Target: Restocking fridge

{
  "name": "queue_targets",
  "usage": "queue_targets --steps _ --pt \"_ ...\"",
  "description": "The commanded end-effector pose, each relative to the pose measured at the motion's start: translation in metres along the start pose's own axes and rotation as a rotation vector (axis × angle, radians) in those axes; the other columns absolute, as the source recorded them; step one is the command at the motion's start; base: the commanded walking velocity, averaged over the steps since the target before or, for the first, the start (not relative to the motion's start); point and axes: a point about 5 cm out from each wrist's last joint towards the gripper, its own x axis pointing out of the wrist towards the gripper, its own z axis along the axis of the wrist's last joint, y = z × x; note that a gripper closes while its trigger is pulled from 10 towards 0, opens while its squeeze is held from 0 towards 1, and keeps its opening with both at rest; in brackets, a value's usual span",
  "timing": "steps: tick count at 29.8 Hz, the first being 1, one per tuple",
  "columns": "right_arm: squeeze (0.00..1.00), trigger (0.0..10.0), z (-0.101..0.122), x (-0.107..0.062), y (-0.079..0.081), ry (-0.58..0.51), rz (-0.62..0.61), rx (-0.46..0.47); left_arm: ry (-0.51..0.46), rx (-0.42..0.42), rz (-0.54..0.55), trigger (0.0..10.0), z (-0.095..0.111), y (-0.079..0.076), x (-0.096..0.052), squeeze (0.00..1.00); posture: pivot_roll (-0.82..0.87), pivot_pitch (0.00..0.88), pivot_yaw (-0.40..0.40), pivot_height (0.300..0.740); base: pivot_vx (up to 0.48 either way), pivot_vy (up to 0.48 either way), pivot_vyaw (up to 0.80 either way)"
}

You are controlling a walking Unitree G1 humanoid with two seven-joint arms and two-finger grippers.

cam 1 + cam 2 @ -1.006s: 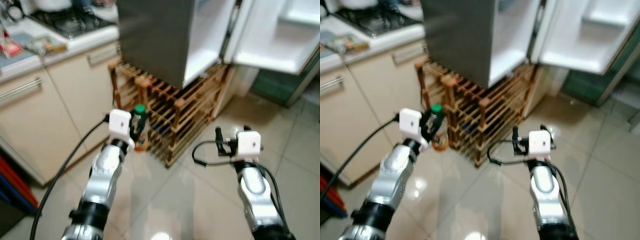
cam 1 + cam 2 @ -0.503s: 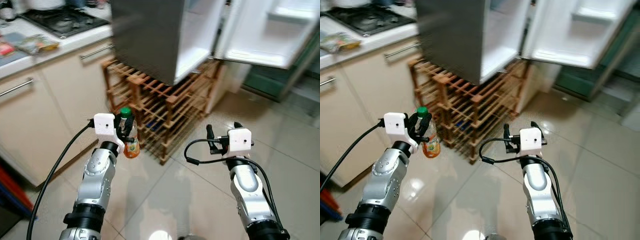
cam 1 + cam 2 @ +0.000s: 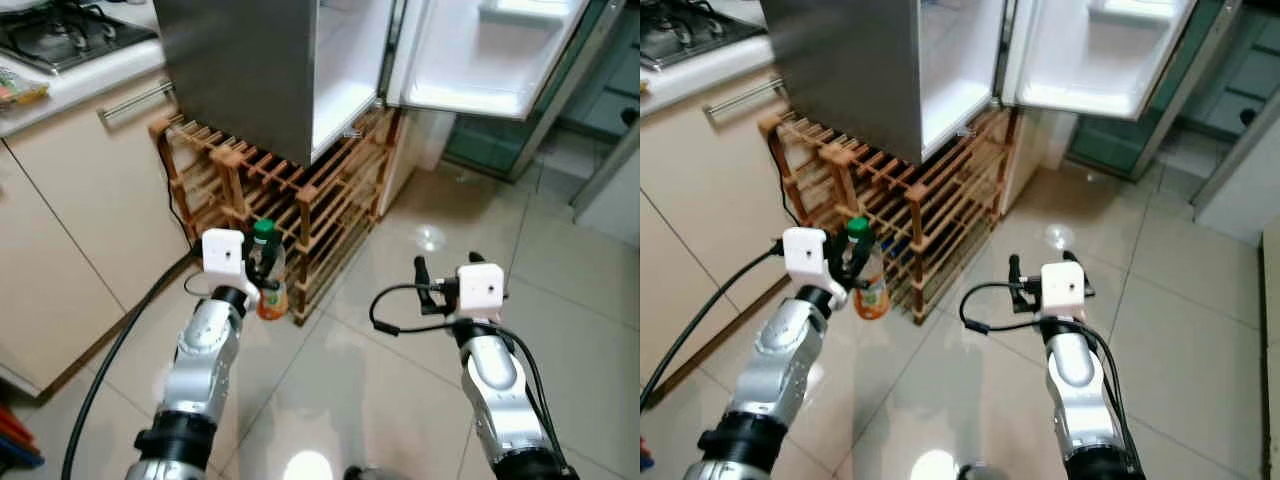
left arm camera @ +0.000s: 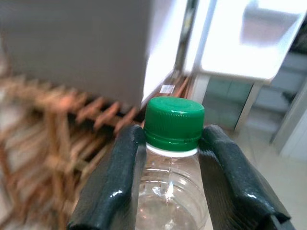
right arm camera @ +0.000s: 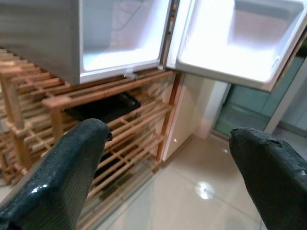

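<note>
Left gripper [image 4: 168,158] is gripping the bottle [image 3: 267,285], right gripper [image 5: 172,167] is hanging released; fridge [image 3: 330,60] open, stocking's still pending.

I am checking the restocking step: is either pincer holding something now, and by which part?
The left pincer holds a clear plastic bottle with a green cap by its neck, just under the cap. The right pincer is open and holds nothing.

Bottle [image 3: 268,275]: clear plastic, green screw cap, orange label, upright, clamped at the neck by the left pincer [image 4: 172,158]. Fridge [image 3: 300,70]: grey body, door open, white interior.
</note>
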Motion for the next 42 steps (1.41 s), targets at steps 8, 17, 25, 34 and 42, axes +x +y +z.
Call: queue_targets --steps 8,17,25,34,42 --pt "0.0 10.0 0.004 0.002 -0.007 -0.009 -0.019 -0.01 -0.084 0.011 -0.093 10.0 0.019 -0.016 0.01 0.0 -0.13 0.0 -0.002 0.74 0.389 -0.276 -0.54" --pt "0.0 10.0 0.003 0.0 -0.007 -0.015 -0.02 -0.015 -0.089 0.011 -0.114 10.0 0.021 -0.019 0.012 0.0 -0.13 0.0 0.003 0.74 0.39 -0.276 -0.5" --pt "0.0 10.0 0.003 0.0 -0.005 -0.013 -0.013 -0.016 -0.072 0.013 -0.077 10.0 0.02 -0.014 0.016 0.0 -0.13 0.0 0.004 0.74 0.401 -0.234 0.0" --pt "0.0 10.0 0.002 -0.001 -0.005 -0.006 -0.007 -0.013 -0.054 -0.004 -0.038 10.0 0.019 -0.014 0.02 0.0 -0.14 0.0 0.007 0.74 0.45 0.0 0.0" --pt "0.0 10.0 0.002 -0.001 -0.005 -0.008 -0.006 -0.018 -0.092 -0.018 -0.032 10.0 0.034 -0.018 0.032 0.0 -0.15 0.0 0.015 0.74 0.477 0.0 0.11"
